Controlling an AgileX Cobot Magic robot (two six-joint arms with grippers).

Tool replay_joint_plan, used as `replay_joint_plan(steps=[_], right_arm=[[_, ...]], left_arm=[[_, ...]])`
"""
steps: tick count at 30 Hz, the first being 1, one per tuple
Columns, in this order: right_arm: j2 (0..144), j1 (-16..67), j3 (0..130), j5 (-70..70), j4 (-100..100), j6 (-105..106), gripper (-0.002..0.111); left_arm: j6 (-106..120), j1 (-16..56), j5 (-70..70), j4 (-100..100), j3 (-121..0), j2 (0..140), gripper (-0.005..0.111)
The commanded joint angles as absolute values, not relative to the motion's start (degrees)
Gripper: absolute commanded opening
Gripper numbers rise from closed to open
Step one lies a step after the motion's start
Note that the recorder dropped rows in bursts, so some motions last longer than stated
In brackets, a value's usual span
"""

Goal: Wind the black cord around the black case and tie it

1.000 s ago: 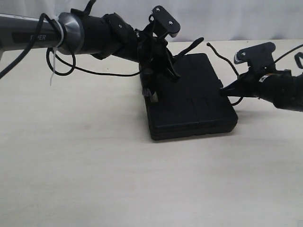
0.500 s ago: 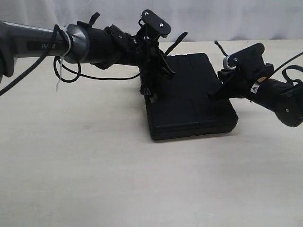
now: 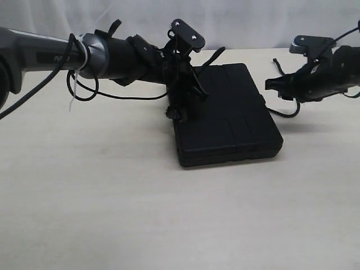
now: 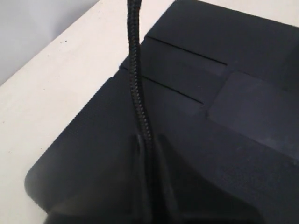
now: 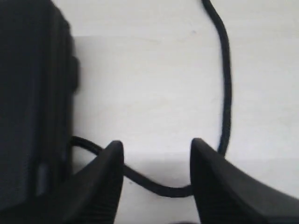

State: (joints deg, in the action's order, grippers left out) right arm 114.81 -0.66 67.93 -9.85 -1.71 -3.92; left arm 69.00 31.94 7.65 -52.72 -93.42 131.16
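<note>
The black case [image 3: 225, 118] lies flat on the table. My left gripper [image 3: 179, 108] hangs over the case's left edge, shut on the black cord [image 4: 136, 88]. In the left wrist view the braided cord runs from between the jaws [image 4: 148, 154] out across the case lid [image 4: 224, 93]. My right gripper [image 3: 271, 84] hovers to the right of the case, open and holding nothing. In the right wrist view its fingertips [image 5: 156, 145] stand wide apart above a loose bend of cord [image 5: 227, 93], which lies on the table and comes out from beside the case [image 5: 32, 93].
The table [image 3: 112, 202] is pale and bare in front of and left of the case. Smooth cables zip-tied to the left arm [image 3: 76, 73] dangle over the table's back left. A white backdrop [image 3: 253, 22] closes off the far side.
My right gripper has opened and let go of the cord, and still hovers to the right of the case. The released cord now lies on the table. The left gripper keeps its grip.
</note>
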Motion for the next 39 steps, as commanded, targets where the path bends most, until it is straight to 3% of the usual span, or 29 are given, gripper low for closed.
replay_joint_plan(steps=[1,4,11,18,29,39], right_arm=[[119.8,-6.1,73.3,-19.3,-3.8,-4.2,0.049],[123.1,-7.6,76.9,-22.7,-3.8,-3.5,0.049],[126.8,-6.3,77.2,-13.2,-5.9,-2.8,0.049],[127.2,-5.9,77.9,-12.7,-7.3,-2.1,0.048],[132.0,-5.9,80.6,-15.8,-7.3,5.1,0.005],[131.4,-1.5,80.6,-14.2,-6.5,8.4,0.004]], left_arm=[[69.1,31.7,10.9,-51.3,-93.4,131.2,0.000],[71.3,31.7,13.0,-51.1,-93.4,131.2,0.000],[72.3,31.7,17.2,-48.7,-93.4,131.1,0.000],[72.8,30.2,18.8,-48.9,-93.4,128.6,0.000],[72.8,30.1,22.7,-48.1,-93.4,128.6,0.000],[73.5,30.1,21.0,-52.4,-93.4,128.6,0.000]])
